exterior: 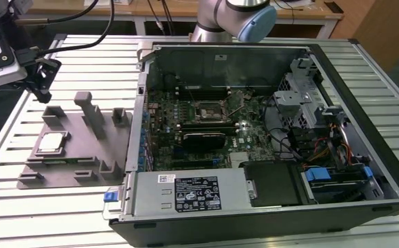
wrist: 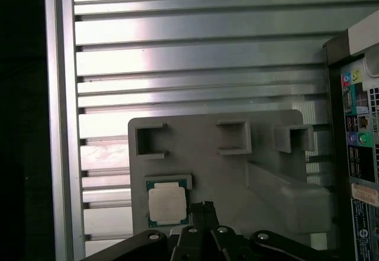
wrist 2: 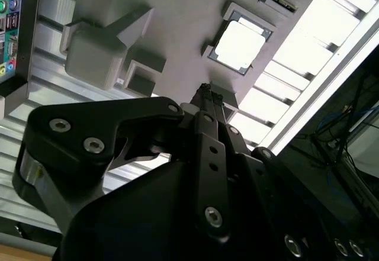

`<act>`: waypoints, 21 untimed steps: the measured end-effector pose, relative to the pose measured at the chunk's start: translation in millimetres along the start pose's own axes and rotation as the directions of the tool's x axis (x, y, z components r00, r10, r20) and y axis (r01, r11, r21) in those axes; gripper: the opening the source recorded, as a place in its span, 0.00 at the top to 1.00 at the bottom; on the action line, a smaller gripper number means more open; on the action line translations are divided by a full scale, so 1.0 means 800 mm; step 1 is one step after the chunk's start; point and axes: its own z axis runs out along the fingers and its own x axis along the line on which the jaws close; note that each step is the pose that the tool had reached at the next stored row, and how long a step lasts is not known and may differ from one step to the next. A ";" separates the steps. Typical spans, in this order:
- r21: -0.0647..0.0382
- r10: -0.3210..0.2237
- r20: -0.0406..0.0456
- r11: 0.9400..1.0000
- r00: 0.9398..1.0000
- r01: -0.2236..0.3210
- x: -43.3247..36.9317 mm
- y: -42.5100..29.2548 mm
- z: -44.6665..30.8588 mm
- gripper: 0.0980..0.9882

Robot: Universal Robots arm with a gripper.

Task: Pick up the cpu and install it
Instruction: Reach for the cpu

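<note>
Closest to the lens is the claw [wrist 2: 205,90], a chunky black thing with bolt heads all over it. Its two slim tips are drawn together as far as I can see, and there's nothing between them. It isn't holding or touching anything.

Just beside those tips in both wrist views is the cpu [wrist: 167,205]. It lies flat in a shallow square pocket, shiny silver top facing up, with a thin greenish rim showing round it. It's so close to square that there's hardly a long axis to speak of. Its sides run parallel to the pocket walls and to the edges of the grey fixture plate [wrist: 237,132] it sits on. In the exterior view the cpu [exterior: 52,143] is in the part of the plate toward the exterior view's left, and the claw [exterior: 45,95] hangs in the air above the plate's far corner, clear of it.

The plate has a few open square brackets and upright posts [exterior: 89,111], one of them taller than the rest. It rests on a slatted aluminium worktop [exterior: 82,57].

Toward the exterior view's right, right next to the plate, the computer case [exterior: 364,70] lies on its side with the panel off. You can see the motherboard [exterior: 254,137] inside, with its square socket [exterior: 208,110] near the middle.
</note>
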 end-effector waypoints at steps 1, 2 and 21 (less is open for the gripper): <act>0.000 0.000 0.000 1.000 1.000 0.000 0.000 0.0000 -0.0001 0.99; 0.000 0.000 0.000 1.000 1.000 0.000 0.000 0.0000 -0.0001 0.99; 0.001 0.000 0.000 1.000 1.000 0.000 0.002 -0.0061 0.0014 0.99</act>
